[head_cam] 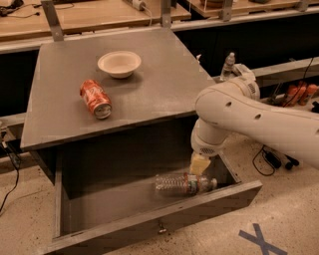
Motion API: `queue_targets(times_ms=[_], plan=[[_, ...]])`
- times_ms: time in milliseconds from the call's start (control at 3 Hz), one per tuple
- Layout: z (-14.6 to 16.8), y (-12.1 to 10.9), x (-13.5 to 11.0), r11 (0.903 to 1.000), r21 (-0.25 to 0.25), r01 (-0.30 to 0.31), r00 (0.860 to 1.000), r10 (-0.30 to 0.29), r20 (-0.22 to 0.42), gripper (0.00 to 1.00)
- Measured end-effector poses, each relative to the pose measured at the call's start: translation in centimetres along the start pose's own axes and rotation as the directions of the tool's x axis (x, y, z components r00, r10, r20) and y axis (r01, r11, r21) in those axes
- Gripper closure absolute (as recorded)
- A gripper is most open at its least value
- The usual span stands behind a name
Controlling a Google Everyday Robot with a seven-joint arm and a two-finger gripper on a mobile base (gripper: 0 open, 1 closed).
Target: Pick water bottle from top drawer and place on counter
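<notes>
The water bottle point(179, 184), clear and ribbed with a red-and-green label band, lies on its side in the open top drawer point(164, 214), near the front right, cap pointing right. My gripper point(199, 164), at the end of the white arm, hangs down into the drawer just above the bottle's label end, close to it or touching it. The grey counter point(154, 89) is the cabinet top directly above the drawer.
A red soda can point(95, 98) lies on its side on the counter, and a white bowl point(119, 63) sits behind it. A small clear bottle point(228, 64) stands behind my arm. Light wooden tabletops point(99, 12) lie beyond. A blue tape X point(259, 239) marks the floor.
</notes>
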State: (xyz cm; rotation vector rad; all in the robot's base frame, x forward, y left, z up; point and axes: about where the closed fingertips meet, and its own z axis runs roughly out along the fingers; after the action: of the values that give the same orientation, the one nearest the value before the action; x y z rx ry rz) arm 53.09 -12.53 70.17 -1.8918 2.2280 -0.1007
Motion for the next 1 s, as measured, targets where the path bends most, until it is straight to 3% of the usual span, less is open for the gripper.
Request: queue_targets(times_ms=[333, 1000], plan=[[1.7, 0.4, -0.9, 0.9997, -0.015, -0.017, 0.999, 0.018, 0.035, 0.38], [5.0, 1.9, -1.2, 0.9946, -0.089, -0.054, 0.995, 0.061, 0.078, 0.33]])
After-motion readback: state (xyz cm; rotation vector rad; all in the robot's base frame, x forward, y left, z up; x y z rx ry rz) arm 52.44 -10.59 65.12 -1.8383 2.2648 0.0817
